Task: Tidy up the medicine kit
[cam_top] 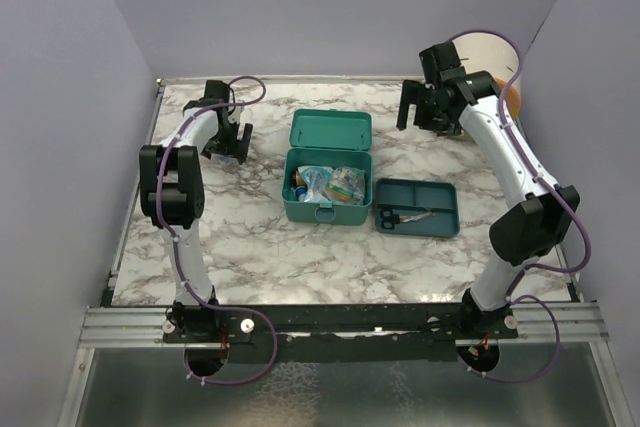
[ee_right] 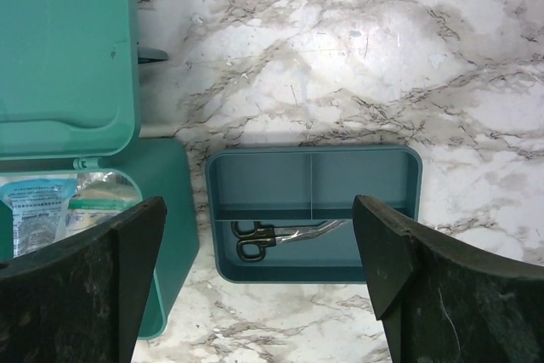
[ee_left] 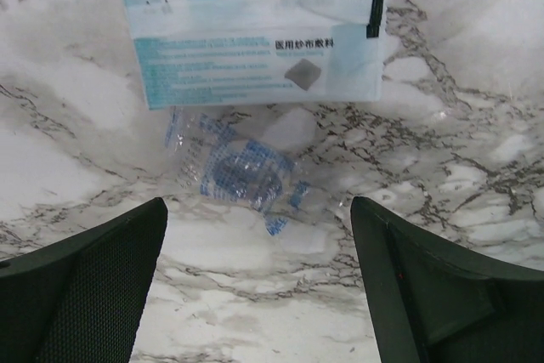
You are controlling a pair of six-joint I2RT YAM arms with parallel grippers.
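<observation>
1. At the table's far left, the left gripper [ee_left: 257, 206] hangs with its jaws spread wide over a clear packet [ee_left: 246, 172]. A printed dressing packet [ee_left: 255, 31] lies just beyond it.
2. Centre on the clear packet alone, descend to the marble [ee_left: 476, 167], then pinch, since thin film probably slips.
3. Carry it to the medicine kit [cam_top: 300, 212], which stands lid-open at mid-table.
4. The right gripper [ee_right: 259, 210], open and empty, hovers above the tray [ee_right: 357, 176] holding scissors [ee_right: 272, 234].
</observation>
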